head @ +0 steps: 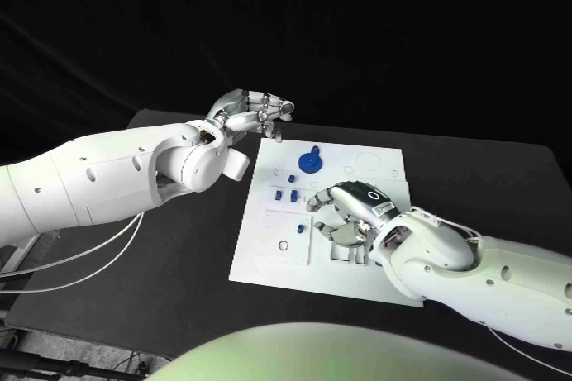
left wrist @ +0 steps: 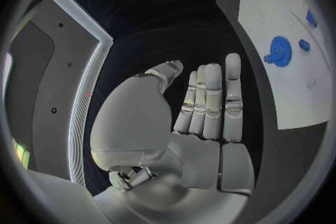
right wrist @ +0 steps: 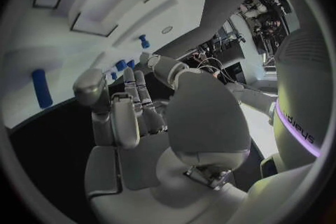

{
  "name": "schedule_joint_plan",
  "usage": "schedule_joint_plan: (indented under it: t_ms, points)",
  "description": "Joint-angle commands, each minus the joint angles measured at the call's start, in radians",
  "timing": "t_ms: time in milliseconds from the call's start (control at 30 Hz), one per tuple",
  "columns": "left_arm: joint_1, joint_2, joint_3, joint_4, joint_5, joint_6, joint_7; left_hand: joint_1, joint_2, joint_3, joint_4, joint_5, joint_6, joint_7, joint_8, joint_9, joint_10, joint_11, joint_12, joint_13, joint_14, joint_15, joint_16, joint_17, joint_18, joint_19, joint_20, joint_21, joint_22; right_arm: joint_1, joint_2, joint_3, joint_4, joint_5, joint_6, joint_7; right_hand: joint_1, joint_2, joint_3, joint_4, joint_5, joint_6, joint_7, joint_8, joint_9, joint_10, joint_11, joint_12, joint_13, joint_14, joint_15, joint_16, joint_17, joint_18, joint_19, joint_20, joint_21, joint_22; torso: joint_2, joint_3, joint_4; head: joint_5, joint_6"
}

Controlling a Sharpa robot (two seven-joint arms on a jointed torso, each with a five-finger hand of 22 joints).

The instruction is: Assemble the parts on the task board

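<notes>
The left hand [head: 253, 110] is hovering empty, fingers straight, beyond the board [head: 269, 257]; the right hand [head: 348, 216] is hanging spread above it, the gear [head: 310, 161] lying ahead.

one black table [head: 178, 265]. one white task board [head: 274, 265] lies on it. two white arms, each ending in one silver hand: a left hand [head: 253, 112] and a right hand [head: 348, 217]. on the board, one blue gear [head: 310, 162] and about four smaller blue parts: one [head: 291, 179] just below the gear, two [head: 288, 196] in a row, and one [head: 299, 227] nearer the right hand. one small dark ring [head: 283, 246]. more parts may be hidden under the right hand.
</notes>
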Motion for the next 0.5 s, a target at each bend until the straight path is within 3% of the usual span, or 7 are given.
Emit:
schedule_joint_plan:
  t_ms: [33,267,367,500]
  points:
    - [0.000,0.003,0.001,-0.001,-0.001,0.012,0.003,0.001,0.009,-0.001,0.006,0.001,-0.006,0.001,-0.001,-0.001,-0.004,0.000,-0.004,-0.002,-0.003,0.004,-0.003,-0.001,0.017,0.005,-0.001,-0.003,-0.001,0.033,-0.038,0.004,0.033,0.081,-0.014,-0.006,-0.005,0.005,-0.003,0.006,0.004,0.008,-0.001,0.002,-0.003,0.017,-0.002,0.009,-0.002,0.033,-0.002,0.010,0.016,-0.004,0.014,-0.002,0.017,0.009,-0.001,0.0003,-0.0012,-0.013,0.001]
    - [0.000,0.004,-0.001,-0.004,-0.001,0.015,0.003,0.001,0.009,-0.001,0.006,0.001,-0.006,0.001,-0.001,-0.001,-0.004,0.000,-0.004,-0.002,-0.003,0.004,-0.003,-0.001,0.017,0.005,-0.001,-0.003,-0.001,0.124,-0.132,0.009,0.041,0.195,0.138,-0.044,-0.040,-0.015,-0.043,0.027,-0.021,-0.004,-0.008,-0.006,-0.016,0.028,-0.008,0.013,-0.009,0.038,-0.007,0.019,0.028,-0.007,0.023,-0.006,0.025,0.013,-0.004,-0.0022,-0.0025,-0.047,0.015]
    - [0.000,0.004,-0.002,-0.004,-0.001,0.018,0.003,0.001,0.011,-0.001,0.007,0.000,-0.006,0.002,-0.001,-0.001,-0.008,0.001,-0.006,-0.003,-0.003,0.004,-0.003,-0.001,0.017,0.006,0.000,-0.004,-0.001,0.142,-0.155,0.009,0.016,0.192,0.190,-0.053,-0.040,-0.019,-0.094,0.034,-0.017,-0.013,-0.013,-0.011,-0.023,0.020,-0.012,0.012,-0.013,0.037,-0.009,0.019,0.027,-0.006,0.022,-0.008,0.017,0.009,-0.007,-0.0037,-0.0044,-0.055,0.019]
    - [0.000,0.004,-0.003,-0.005,-0.001,0.021,0.004,0.001,0.011,-0.002,0.008,0.000,-0.007,0.002,-0.001,-0.001,-0.008,0.001,-0.006,-0.003,-0.004,0.005,-0.003,-0.001,0.017,0.006,0.000,-0.004,-0.001,0.151,-0.169,0.009,-0.011,0.150,0.226,-0.053,-0.007,0.002,-0.206,0.049,-0.010,-0.018,-0.012,-0.015,-0.038,0.003,-0.011,0.013,-0.019,0.035,-0.008,0.019,0.023,-0.006,0.022,-0.008,0.007,0.005,-0.009,-0.0029,-0.0059,-0.063,0.023]
